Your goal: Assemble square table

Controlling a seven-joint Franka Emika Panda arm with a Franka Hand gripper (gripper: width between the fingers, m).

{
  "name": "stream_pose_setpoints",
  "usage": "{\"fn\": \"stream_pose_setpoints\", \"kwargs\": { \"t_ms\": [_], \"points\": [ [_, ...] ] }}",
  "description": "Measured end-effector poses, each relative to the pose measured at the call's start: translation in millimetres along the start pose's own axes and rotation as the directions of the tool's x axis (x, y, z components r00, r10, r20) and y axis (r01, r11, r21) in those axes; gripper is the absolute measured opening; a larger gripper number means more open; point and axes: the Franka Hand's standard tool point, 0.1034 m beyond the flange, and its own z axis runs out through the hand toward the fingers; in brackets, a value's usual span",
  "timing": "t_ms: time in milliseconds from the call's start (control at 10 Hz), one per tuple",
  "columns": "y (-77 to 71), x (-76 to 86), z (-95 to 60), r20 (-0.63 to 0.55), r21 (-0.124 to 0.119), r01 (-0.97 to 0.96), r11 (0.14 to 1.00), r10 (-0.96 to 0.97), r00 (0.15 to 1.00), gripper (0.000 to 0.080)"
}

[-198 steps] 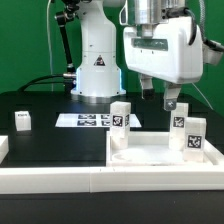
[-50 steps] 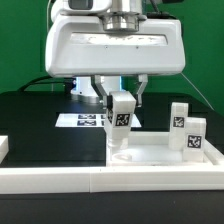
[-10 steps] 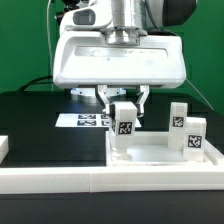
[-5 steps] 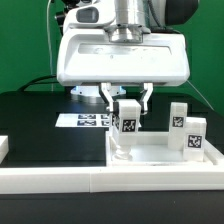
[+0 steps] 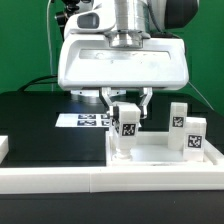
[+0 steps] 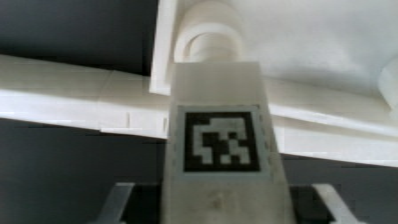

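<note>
beside the gripped leg (image 5: 125, 123), three legs (image 5: 186, 130) stand.

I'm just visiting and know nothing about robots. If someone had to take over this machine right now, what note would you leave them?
Gripper: shut on a tagged white leg, held upright at the near corner of the square tabletop on the exterior view's left.
Three more legs stand upright at the tabletop's other corners.
The marker board lies flat on the table behind.
Done: that leg is brought to its corner; it is still being lowered.
Left: finish this leg, then check the others.
</note>
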Motion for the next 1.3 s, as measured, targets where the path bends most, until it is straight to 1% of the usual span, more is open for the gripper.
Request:
{"fn": "stream_pose_setpoints", "kwargs": {
  "t_ms": [600,700,800,1000,1200,1300],
  "points": [
    [0.7,-2.4,2.3,0.003,-0.001,0.001,1.000,-0.001,1.000,0.0290],
    [2.8,-5.8,6.5,0.000,-0.008,0.000,1.000,0.000,1.000,0.0290],
    [3.0,-7.8,8.8,0.002,-0.009,0.000,1.000,0.000,1.000,0.0290],
    [3.2,-7.2,9.5,-0.006,-0.014,0.001,1.000,-0.001,1.000,0.0290],
    [5.3,-5.0,10.4,-0.033,-0.029,0.001,1.000,-0.002,0.999,0.0290],
    [5.4,-4.7,10.5,-0.035,-0.031,0.001,1.000,-0.002,0.999,0.0290]
  ]
}}
